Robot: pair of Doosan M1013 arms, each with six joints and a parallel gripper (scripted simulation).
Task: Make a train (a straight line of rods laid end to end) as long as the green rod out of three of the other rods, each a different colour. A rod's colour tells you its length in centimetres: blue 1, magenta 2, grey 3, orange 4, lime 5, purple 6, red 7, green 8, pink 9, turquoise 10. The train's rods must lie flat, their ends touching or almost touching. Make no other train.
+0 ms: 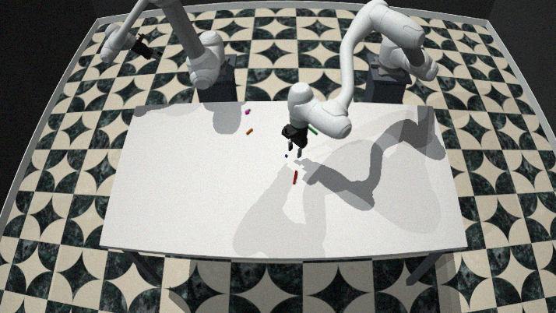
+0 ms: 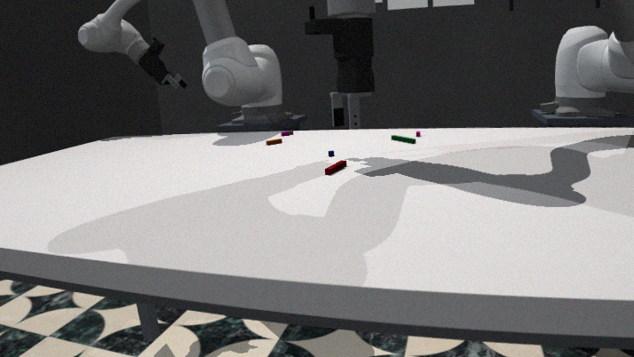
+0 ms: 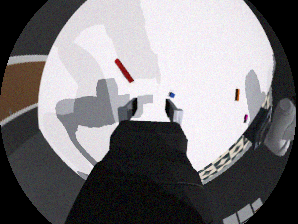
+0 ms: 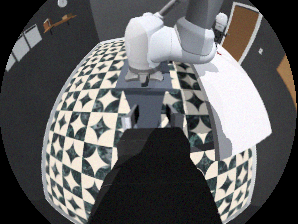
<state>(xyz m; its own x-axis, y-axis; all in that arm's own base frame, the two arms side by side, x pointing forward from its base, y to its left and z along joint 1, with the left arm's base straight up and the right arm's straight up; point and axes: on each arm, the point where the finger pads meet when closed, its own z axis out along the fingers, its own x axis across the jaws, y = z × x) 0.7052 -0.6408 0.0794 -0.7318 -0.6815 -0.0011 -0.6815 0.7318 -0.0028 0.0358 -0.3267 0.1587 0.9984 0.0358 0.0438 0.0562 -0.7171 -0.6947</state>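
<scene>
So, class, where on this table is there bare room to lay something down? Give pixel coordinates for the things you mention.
Left of the orange rod (image 1: 249, 131) (image 2: 273, 142) (image 3: 237, 94) in the top view, toward that edge. Crowded: around the blue rod (image 1: 286, 156) (image 2: 331, 154) (image 3: 171, 94), beneath the left gripper (image 1: 294, 149) (image 2: 346, 120) (image 3: 151, 103).
</scene>
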